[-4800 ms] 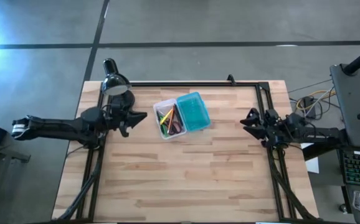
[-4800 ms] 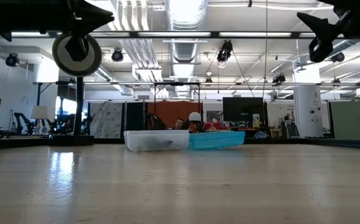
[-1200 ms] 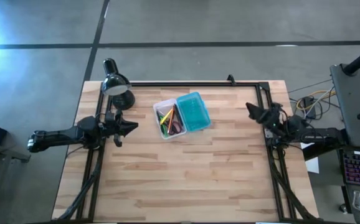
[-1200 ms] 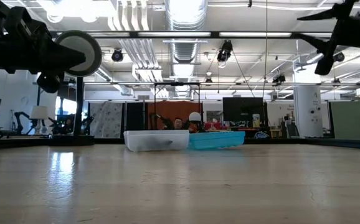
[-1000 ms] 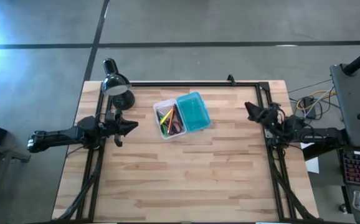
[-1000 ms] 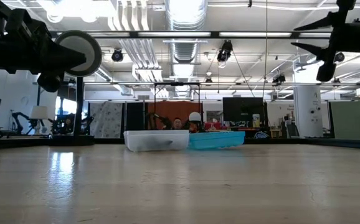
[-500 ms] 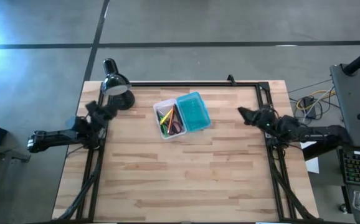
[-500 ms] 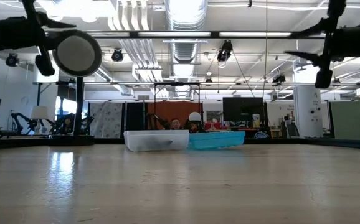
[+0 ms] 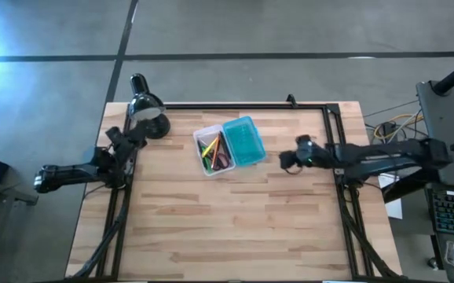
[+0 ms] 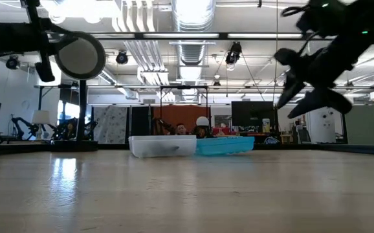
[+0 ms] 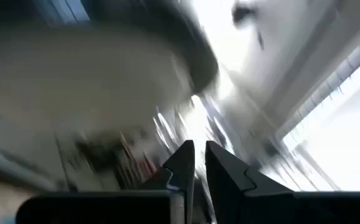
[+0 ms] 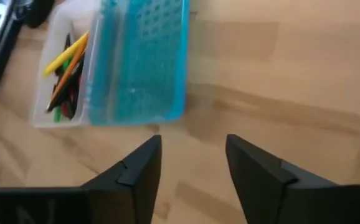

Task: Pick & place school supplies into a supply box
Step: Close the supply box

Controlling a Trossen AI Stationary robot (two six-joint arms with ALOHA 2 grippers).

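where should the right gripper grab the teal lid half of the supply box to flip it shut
Probably the lid's free long edge, the side away from the clear tray, coming in from the right gripper's own side. The lid lies open and flat on the table, joined to the tray along its other long edge, so only that outer rim can be lifted. The fingers are open and face it.

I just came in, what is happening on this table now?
A two-arm robot is working with a supply box that lies open on the wooden table. Pens and pencils already lie in its clear tray, and the teal lid is folded out beside it. The right gripper is open, holds nothing, and points at the box from the lid side. The left gripper is shut and empty, moving at the table's left edge next to the black desk lamp.
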